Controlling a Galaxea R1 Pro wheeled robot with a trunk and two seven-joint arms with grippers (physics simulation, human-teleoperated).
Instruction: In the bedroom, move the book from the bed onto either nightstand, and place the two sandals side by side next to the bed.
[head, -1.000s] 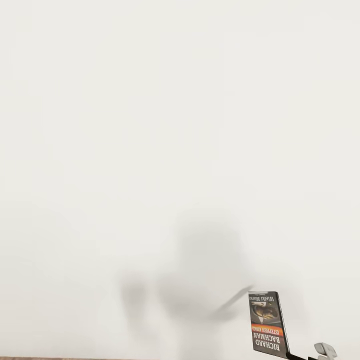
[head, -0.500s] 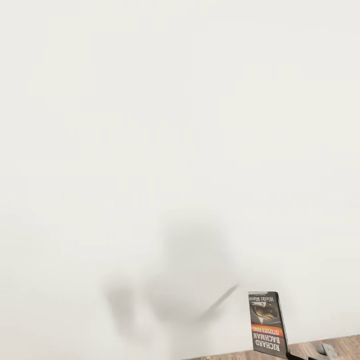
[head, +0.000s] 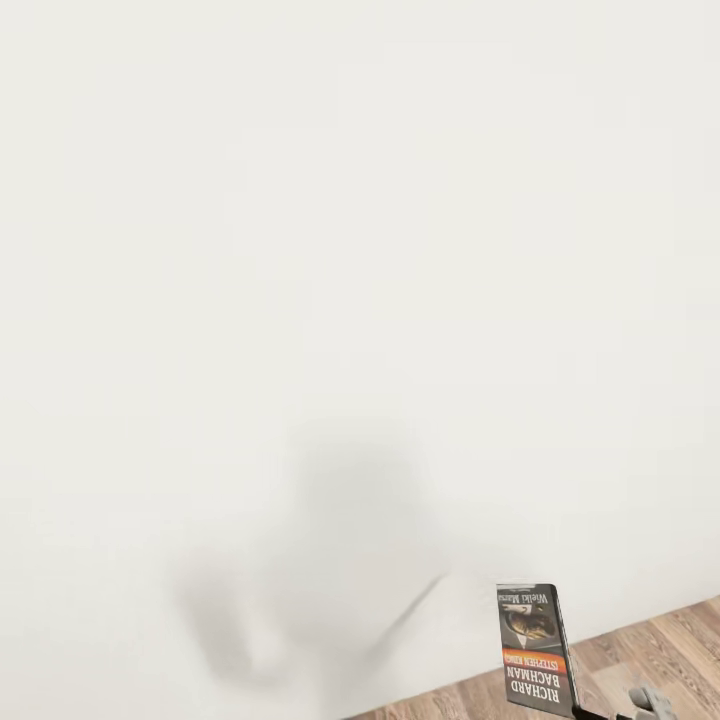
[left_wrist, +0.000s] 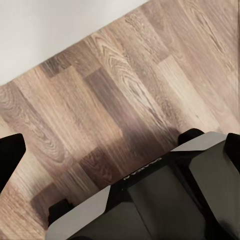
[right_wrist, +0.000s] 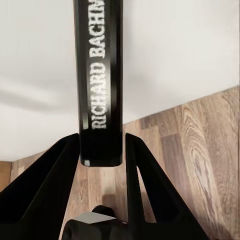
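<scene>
Head view: over the last second the wood floor (head: 660, 655) had entered beside the pale wall (head: 300, 250), so the view was turning, probably toward a nightstand. The right hand (right_wrist: 102, 152) was clamped on the book (head: 537, 650), held upright between its fingers (right_wrist: 145, 185).

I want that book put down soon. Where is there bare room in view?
The wood-plank floor at the foot of the white wall is bare, but it is not a nightstand. The right gripper has its jaws closed on the book.
</scene>
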